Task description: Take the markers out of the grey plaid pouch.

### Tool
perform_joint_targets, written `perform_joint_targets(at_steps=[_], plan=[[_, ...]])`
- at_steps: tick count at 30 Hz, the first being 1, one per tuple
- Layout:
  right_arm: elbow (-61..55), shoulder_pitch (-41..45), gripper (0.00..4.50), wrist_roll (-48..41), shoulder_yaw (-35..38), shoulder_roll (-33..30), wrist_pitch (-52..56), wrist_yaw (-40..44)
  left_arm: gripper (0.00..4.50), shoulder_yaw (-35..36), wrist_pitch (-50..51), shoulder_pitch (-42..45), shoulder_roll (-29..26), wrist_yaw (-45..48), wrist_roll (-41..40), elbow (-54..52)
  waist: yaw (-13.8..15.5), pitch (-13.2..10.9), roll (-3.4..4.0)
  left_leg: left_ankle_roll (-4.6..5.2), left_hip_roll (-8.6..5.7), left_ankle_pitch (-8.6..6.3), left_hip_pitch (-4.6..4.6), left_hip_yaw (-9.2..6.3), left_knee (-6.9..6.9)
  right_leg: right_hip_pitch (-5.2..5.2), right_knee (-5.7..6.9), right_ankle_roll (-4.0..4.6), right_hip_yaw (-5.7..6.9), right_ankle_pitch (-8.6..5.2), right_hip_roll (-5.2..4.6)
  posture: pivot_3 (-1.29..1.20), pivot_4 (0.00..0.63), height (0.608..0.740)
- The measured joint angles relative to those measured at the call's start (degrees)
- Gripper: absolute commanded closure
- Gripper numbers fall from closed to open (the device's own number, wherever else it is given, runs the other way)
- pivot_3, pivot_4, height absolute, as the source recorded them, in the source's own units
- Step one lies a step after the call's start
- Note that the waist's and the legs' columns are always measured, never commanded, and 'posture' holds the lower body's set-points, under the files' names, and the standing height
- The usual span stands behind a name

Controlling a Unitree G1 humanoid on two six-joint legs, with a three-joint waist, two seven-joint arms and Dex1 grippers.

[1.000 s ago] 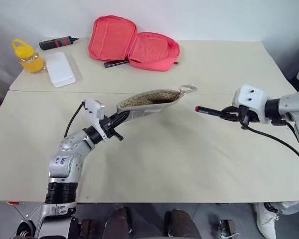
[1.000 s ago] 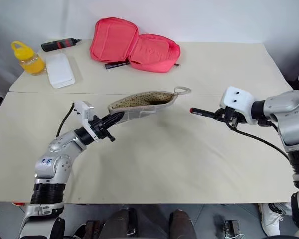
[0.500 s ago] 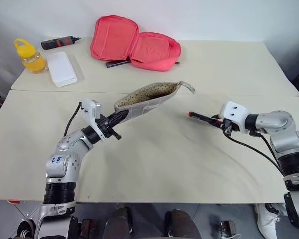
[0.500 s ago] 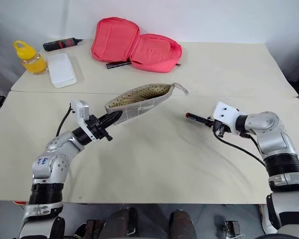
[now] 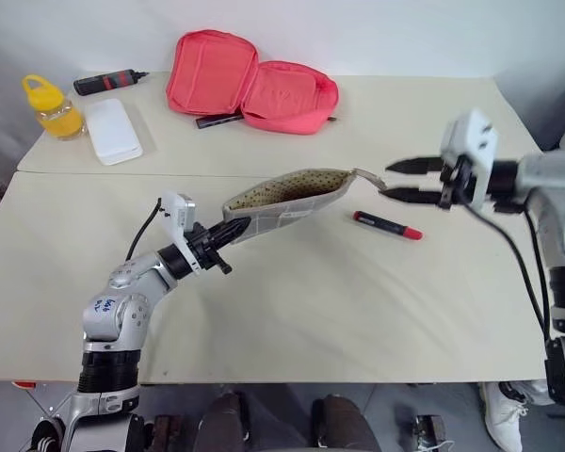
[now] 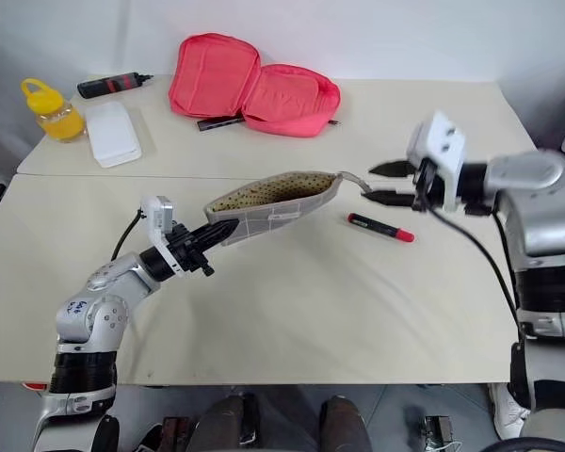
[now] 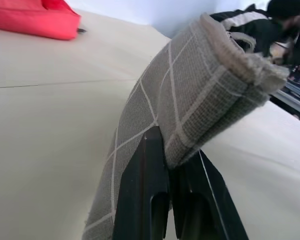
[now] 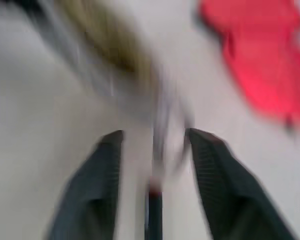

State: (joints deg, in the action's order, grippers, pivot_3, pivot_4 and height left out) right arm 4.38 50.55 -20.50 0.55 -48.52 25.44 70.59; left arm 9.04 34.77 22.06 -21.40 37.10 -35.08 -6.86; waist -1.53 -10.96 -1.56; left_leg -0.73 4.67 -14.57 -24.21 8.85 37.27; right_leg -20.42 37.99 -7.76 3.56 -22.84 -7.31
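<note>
My left gripper clenching near-left end of pouch, holding it above table, long axis running left-right, mouth facing up. My right gripper spread, empty, hovering just right of pouch's ring end. Marker lying below it on table.

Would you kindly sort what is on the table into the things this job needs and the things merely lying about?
Part of the job:
- grey plaid pouch, held up by the left gripper
- dark marker with a red end, lying on the table
- right gripper, open

Lying about:
- red case
- yellow bottle
- white box
- black-and-red tube
</note>
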Motion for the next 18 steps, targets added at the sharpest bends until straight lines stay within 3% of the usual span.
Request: perform_joint_targets(at_steps=[3, 6, 11, 18], plan=[[-7.93, 3.49, 4.48, -2.3, -1.45, 2.52, 5.09, -1.55, 4.5, -0.53, 5.05, -0.35, -0.67, 0.04, -2.93, -2.79, -0.14, 0.0, 0.0, 0.0, 0.0, 0.0, 0.0, -0.01, -0.02, 0.0, -0.01, 0.0, 0.0, 0.0, 0.0, 0.0, 0.15, 0.74], [-10.74, 3.75, 4.48, 0.1, -6.75, 5.16, 5.14, -3.71, 4.5, -1.37, 9.54, -0.4, -1.22, 0.04, -5.51, -5.46, -0.08, 0.0, 0.0, -0.01, -0.03, 0.0, -0.02, 0.0, 0.02, -0.01, 0.01, 0.0, 0.0, 0.0, -0.01, 0.0, 0.15, 0.74], [-11.07, -0.41, 4.48, 8.78, -16.19, 4.38, -0.62, -2.66, 4.5, -1.41, 16.0, -0.6, -0.25, -2.48, -8.88, -7.28, 0.27, -0.01, -0.01, 0.03, -0.12, -0.02, -0.06, -0.03, 0.03, 0.0, -0.01, -0.01, 0.01, 0.0, -0.1, 0.0, 0.15, 0.74], [-12.17, -1.81, 4.48, 10.12, -17.1, 2.14, -1.78, 1.42, 4.5, -1.75, 22.09, -2.22, 2.78, -5.89, -14.2, -10.49, -0.34, -0.01, -0.02, 0.02, -0.05, -0.01, -0.04, -0.05, 0.02, 0.0, -0.01, -0.02, 0.01, 0.01, -0.01, 0.0, 0.15, 0.74]])
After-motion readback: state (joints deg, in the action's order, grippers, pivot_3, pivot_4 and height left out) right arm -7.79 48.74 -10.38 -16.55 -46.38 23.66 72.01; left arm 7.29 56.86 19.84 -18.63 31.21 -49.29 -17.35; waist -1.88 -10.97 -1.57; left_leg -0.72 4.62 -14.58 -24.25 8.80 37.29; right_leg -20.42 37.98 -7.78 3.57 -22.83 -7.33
